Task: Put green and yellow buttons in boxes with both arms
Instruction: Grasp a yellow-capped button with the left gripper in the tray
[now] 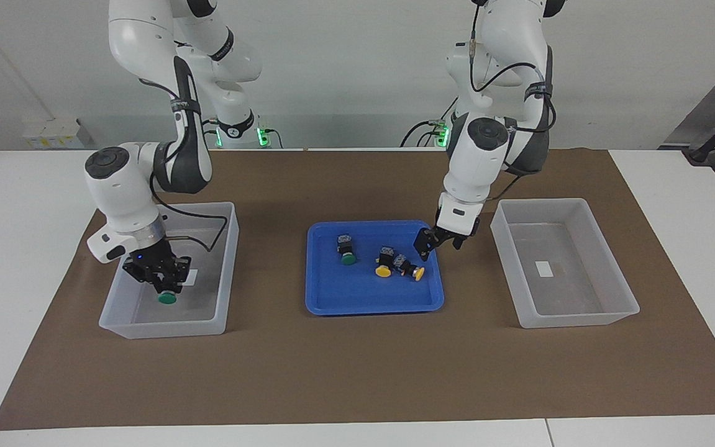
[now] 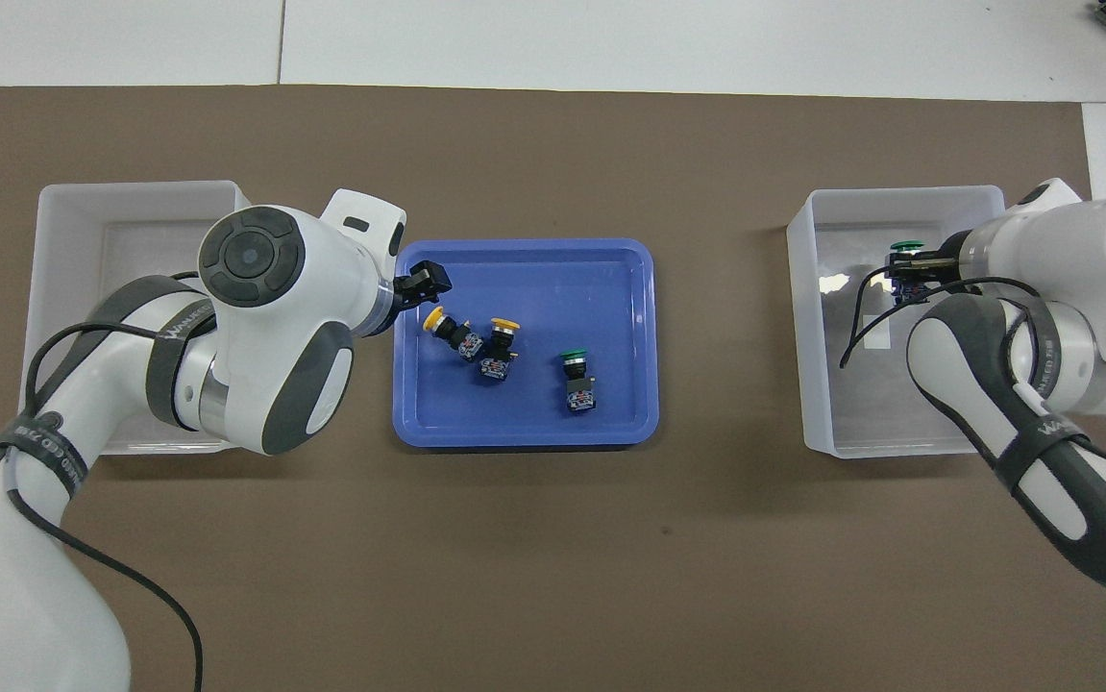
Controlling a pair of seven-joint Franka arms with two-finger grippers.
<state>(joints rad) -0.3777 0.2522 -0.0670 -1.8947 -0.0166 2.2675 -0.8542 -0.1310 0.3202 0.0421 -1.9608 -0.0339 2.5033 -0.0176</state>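
My right gripper (image 1: 159, 287) (image 2: 908, 279) is shut on a green button (image 1: 166, 298) (image 2: 906, 246), cap sideways, low inside the box (image 1: 164, 329) (image 2: 802, 317) at the right arm's end. I cannot tell whether the button touches the floor. My left gripper (image 1: 439, 244) (image 2: 423, 281) hangs open and holds nothing. It is over the blue tray's (image 1: 369, 304) (image 2: 524, 432) edge toward the left arm's end, close to two yellow buttons (image 1: 384, 263) (image 1: 411, 268) (image 2: 450, 327) (image 2: 499, 341). Another green button (image 1: 347, 250) (image 2: 576, 375) lies in the tray.
The other box (image 1: 568, 316) (image 2: 72, 207) stands at the left arm's end with only its white label (image 1: 542, 268) inside. A brown mat (image 1: 357, 372) covers the table under the tray and both boxes.
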